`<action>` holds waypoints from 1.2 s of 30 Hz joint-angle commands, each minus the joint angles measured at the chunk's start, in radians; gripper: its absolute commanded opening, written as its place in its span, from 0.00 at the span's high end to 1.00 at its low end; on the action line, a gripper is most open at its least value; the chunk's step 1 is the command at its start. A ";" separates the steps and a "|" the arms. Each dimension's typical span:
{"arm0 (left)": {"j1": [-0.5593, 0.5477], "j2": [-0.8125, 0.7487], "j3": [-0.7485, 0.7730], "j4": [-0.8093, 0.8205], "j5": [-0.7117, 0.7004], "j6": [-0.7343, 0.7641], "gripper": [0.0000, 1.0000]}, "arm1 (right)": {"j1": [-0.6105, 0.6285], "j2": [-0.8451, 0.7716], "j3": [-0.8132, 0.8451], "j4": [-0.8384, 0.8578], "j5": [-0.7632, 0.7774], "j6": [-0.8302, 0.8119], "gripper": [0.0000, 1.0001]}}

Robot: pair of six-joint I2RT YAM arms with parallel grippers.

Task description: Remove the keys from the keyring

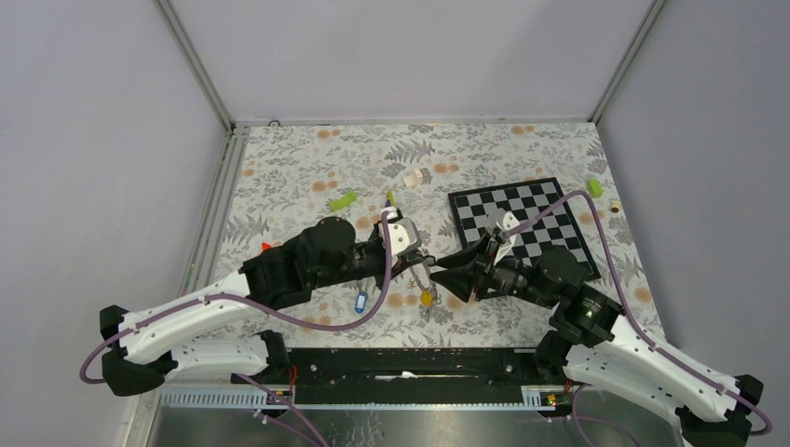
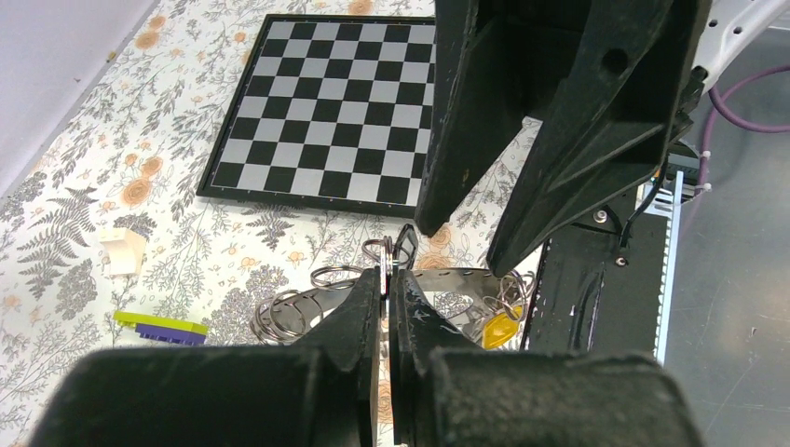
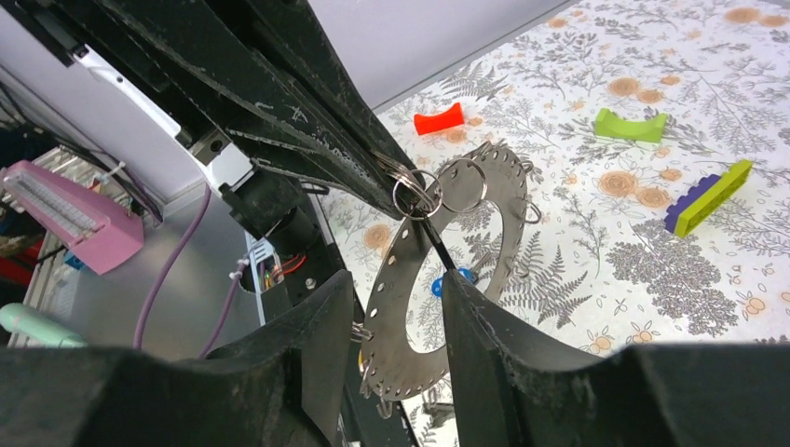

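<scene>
The left hand, black and scuffed, is pinched tight on small wire split rings at the rim of the flat, perforated, silver-grey metal keyring hoop, holding it tilted above the floral-print bench. The right hand has its tapered fingers apart on either side of the hoop's band, not clamping it. A yellow plastic-headed key sits at the hoop's lower edge. A blue-headed key lies on the bench nearby.

walls: plain lilac-grey | frame: aluminium corner rails | table: floral fern-print cloth | light: soft, even
</scene>
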 commanded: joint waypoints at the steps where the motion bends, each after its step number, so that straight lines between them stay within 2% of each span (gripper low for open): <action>1: 0.002 -0.025 0.055 0.073 0.037 0.008 1.00 | 0.002 0.021 -0.015 0.107 -0.052 -0.051 0.53; 12: 0.002 -0.032 0.055 0.056 0.058 0.029 1.00 | 0.002 -0.033 -0.037 0.083 -0.019 -0.101 0.53; 21: 0.002 -0.040 0.055 0.040 0.084 0.050 1.00 | 0.002 -0.136 -0.052 0.059 -0.065 -0.190 0.50; 27: 0.002 -0.041 0.057 0.042 0.132 0.059 1.00 | 0.002 -0.117 -0.062 0.069 -0.131 -0.230 0.46; 36: 0.002 -0.048 0.051 0.042 0.197 0.066 1.00 | 0.002 -0.073 -0.073 0.103 -0.163 -0.275 0.46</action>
